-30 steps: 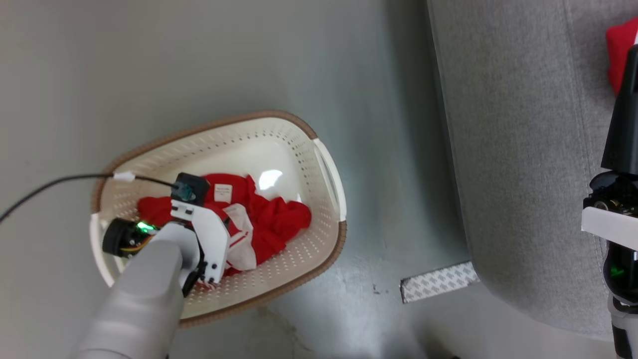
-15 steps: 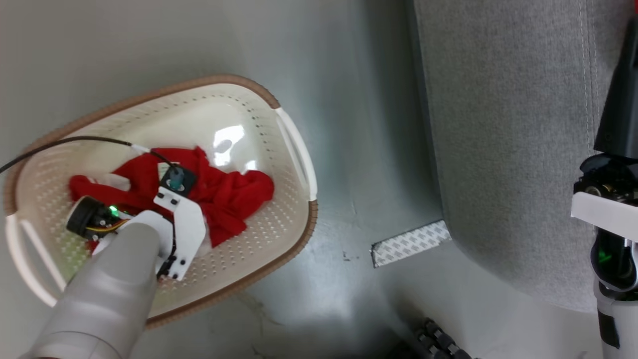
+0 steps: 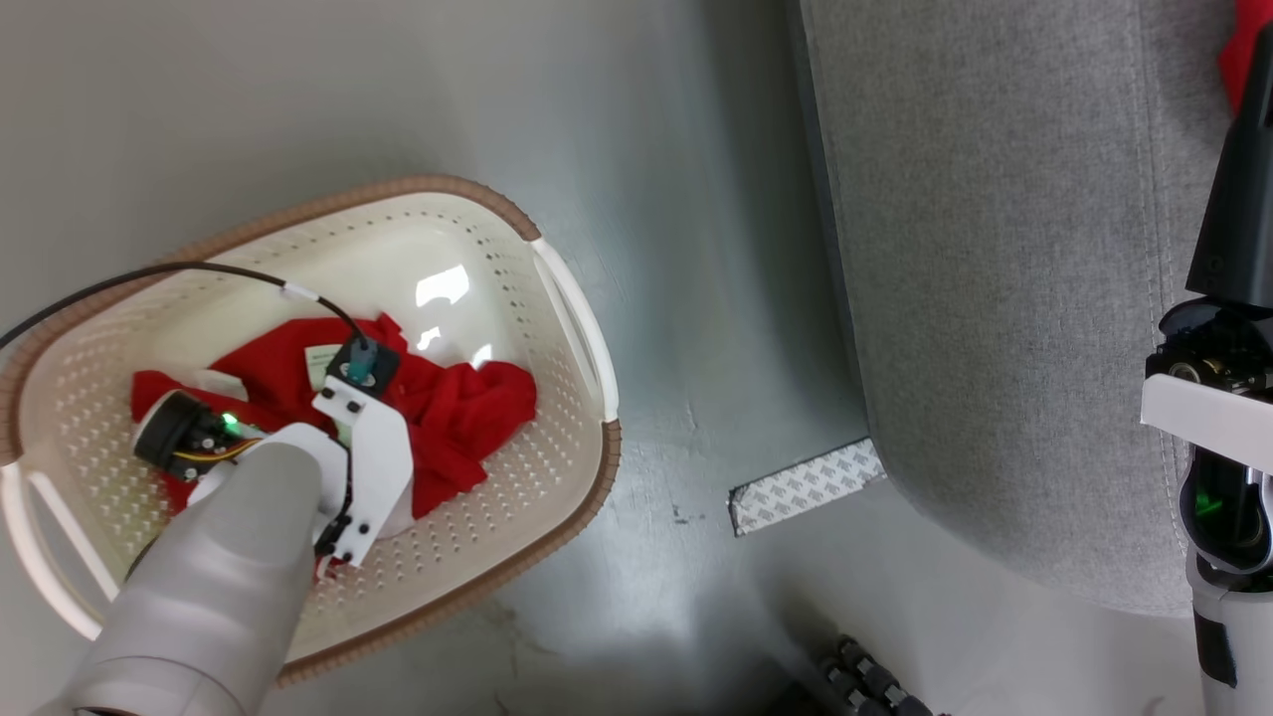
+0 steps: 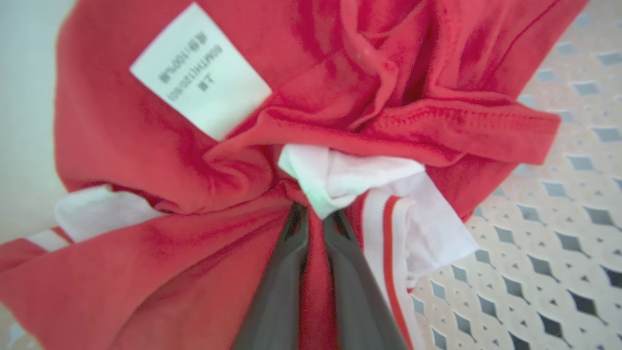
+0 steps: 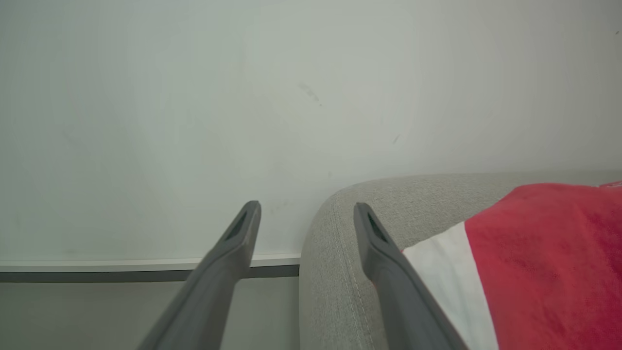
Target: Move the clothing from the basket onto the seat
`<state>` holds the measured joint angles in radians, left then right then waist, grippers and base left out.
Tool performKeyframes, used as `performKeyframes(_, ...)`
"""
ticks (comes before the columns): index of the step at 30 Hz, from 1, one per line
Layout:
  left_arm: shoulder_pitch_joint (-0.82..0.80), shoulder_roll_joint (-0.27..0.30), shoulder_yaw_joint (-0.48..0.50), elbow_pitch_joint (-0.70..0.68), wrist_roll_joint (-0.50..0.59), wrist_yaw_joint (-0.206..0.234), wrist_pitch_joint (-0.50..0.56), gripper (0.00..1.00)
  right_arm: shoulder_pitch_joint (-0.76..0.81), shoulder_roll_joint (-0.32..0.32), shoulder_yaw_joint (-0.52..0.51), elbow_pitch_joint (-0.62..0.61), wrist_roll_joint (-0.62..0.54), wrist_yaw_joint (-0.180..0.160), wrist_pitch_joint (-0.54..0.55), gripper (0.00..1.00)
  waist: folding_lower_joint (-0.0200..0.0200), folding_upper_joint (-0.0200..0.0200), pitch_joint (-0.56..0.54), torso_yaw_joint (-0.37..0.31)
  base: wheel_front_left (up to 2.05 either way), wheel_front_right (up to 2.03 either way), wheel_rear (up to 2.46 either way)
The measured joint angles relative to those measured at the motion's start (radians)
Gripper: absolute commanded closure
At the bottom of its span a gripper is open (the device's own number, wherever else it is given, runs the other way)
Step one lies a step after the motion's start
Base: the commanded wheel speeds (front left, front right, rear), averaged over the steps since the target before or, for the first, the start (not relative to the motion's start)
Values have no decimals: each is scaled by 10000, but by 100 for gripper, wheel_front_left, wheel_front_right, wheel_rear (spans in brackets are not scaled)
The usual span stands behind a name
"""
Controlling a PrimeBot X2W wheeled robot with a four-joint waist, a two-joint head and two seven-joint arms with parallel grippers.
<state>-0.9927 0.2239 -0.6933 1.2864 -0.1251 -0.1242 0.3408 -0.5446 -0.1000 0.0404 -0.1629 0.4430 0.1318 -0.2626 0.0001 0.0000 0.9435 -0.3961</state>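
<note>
pale grey forearm, rounded. white bracket with small dark screws. black cable into teal plug. green light. fingers long, dark grey, tapered.

Open floor lies between basket and seat.

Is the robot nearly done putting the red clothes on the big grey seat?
Partly. Done: one red-and-white garment already lies on the seat. In hand: the left tool is pinched shut on the red clothing in the basket, not yet lifted out. The right tool is open and empty. Left: carrying that bundle to the seat. I cannot tell whether it is one piece or several.
</note>
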Motion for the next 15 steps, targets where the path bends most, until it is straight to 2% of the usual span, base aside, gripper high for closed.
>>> performKeyframes(7,119,-307,192,6,-349,0,-713,100,38,-92,-75,65,-128,0,0,0,0,0,-649,229,0,0,0)
performKeyframes(15,933,-1028,372,2,-959,-19,-2115,100,530,-523,-136,535,-290,0,0,0,-3,0,-2297,672,0,0,0)
